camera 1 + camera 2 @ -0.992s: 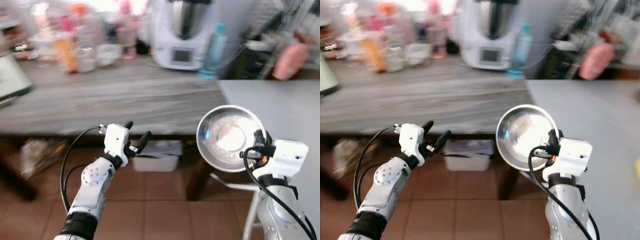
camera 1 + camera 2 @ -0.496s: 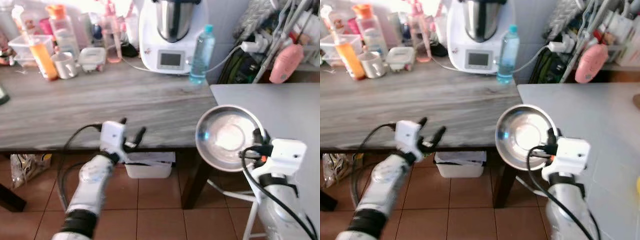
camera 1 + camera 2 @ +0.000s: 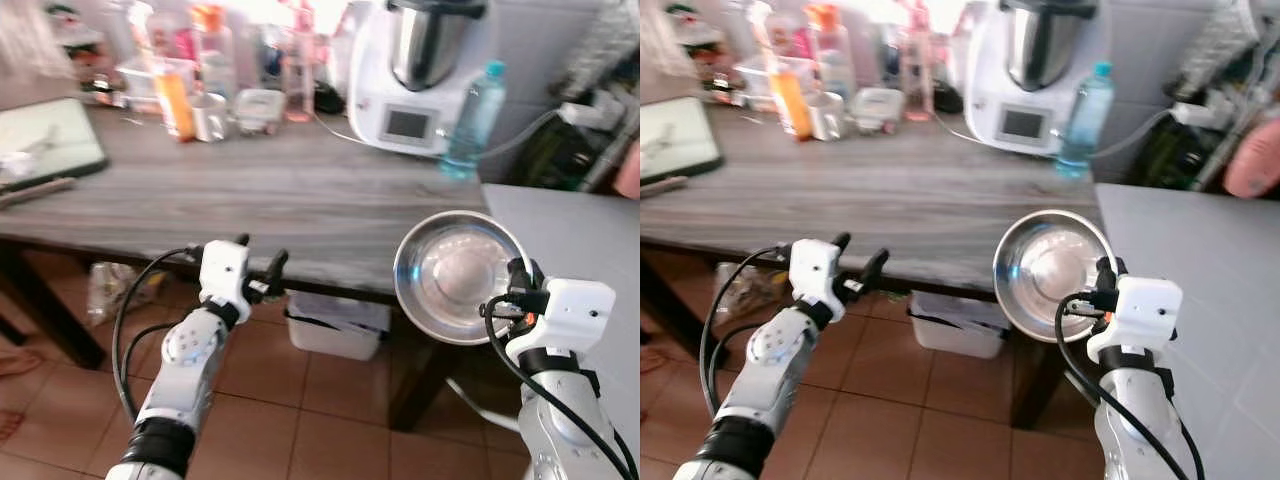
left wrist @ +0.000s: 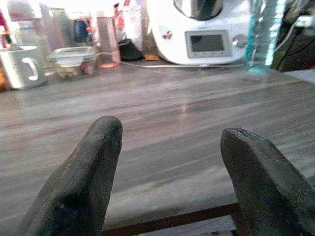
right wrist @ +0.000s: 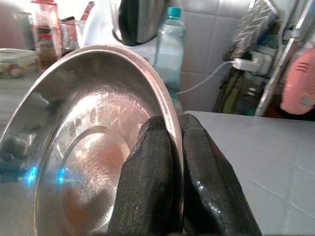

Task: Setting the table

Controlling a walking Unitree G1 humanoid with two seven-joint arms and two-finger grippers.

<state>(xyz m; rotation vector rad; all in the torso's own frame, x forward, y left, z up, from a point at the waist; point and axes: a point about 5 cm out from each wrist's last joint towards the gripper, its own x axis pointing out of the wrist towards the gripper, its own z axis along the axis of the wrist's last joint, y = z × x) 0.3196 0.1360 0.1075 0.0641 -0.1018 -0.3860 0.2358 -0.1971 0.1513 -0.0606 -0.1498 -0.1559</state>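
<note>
Steel plate point(image 3: 452, 275) pinched by its rim in right end effector point(image 3: 520, 292), carried upright; left end effector point(image 3: 256, 262) spread wide, empty. Next: plate to be levelled over grey worktop point(image 3: 580, 225)

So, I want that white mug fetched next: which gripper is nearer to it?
Left. The left gripper hangs open at the wooden table's near edge, with the white mug across the table from it. The right gripper is farther off, clamping the steel plate.

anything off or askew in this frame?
Nothing spilled or damaged. The steel plate is held on edge, pinched by its rim in the right gripper, off the wooden table. Left gripper is open, holding nothing.
</note>
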